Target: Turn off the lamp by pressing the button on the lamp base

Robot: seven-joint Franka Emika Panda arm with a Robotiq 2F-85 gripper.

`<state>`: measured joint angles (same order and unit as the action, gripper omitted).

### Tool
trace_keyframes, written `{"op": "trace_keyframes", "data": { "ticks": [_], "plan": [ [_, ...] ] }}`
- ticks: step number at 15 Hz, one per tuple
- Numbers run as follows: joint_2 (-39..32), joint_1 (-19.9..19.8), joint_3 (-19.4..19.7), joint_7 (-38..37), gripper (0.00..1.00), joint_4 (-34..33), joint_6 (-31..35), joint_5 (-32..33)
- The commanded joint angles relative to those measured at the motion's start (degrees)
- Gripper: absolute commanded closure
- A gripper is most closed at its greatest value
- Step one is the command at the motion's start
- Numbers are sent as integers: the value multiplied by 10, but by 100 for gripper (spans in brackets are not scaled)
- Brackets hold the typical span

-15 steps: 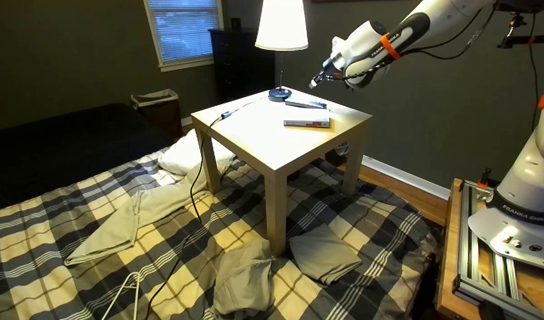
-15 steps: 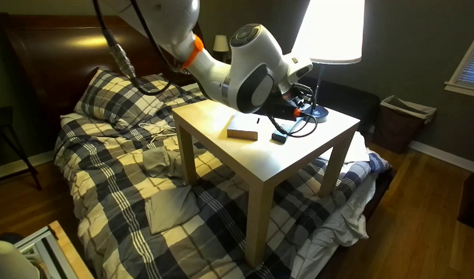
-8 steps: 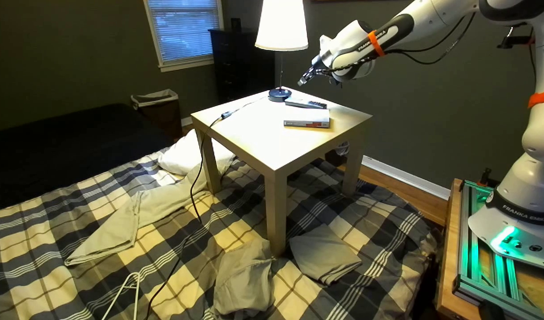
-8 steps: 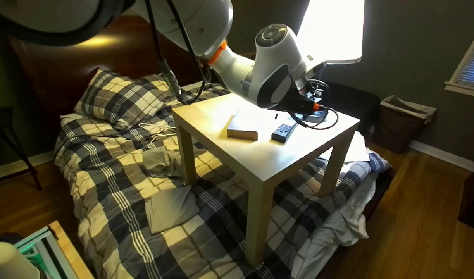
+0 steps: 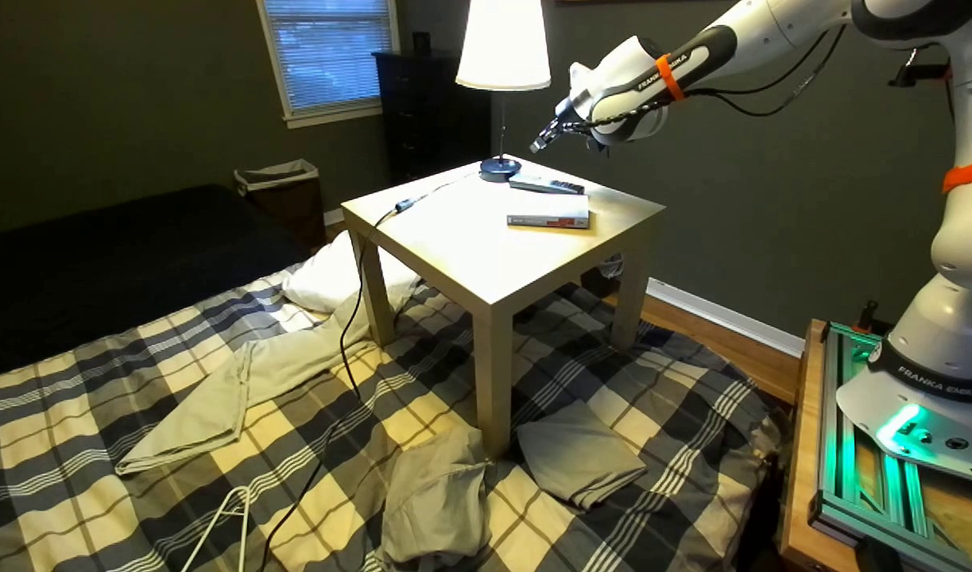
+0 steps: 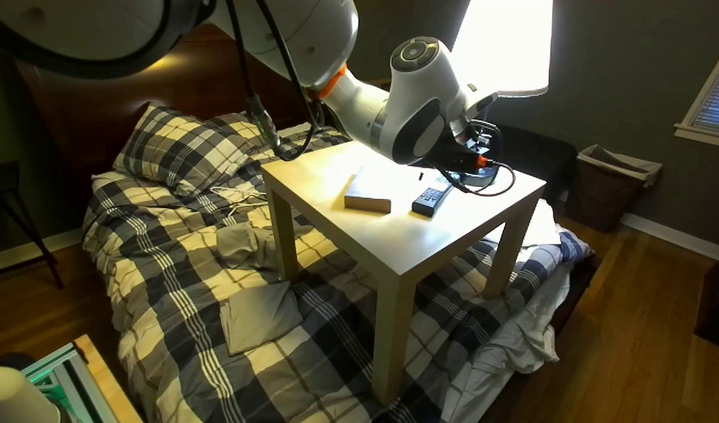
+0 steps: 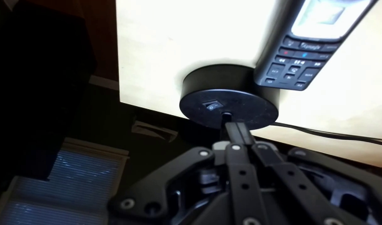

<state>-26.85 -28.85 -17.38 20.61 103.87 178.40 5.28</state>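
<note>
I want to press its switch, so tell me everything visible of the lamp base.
The lamp base is a low, dark, round disc, smooth on top, perhaps plastic. It sits flat near a corner of the pale table. A rocker switch marked O and I sits on top beside the thin stem. The remote overlaps its side in view; contact is unclear. The gripper stands clear.

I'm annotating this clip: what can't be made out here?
Lamp shade: top cut off by the upper edge in both exterior views.
Lamp stem: partly hidden behind the end effector in the wrist view.
Lamp base: partly hidden behind the robot arm in an exterior view.
Remote: far end cut off by the wrist view's top edge.
Book-like item: print too small to read in an exterior view.
</note>
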Motion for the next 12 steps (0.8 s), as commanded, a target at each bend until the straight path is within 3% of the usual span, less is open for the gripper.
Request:
{"op": "trace_keyframes", "data": {
  "ticks": [1,8,12],
  "plan": [
    [-16,-1,2,4,100,-20,5,2],
    [-97,-50,-73,70,100,-108,-16,2],
    [-145,-61,-94,103,100,-159,-24,9]
  ]
}}
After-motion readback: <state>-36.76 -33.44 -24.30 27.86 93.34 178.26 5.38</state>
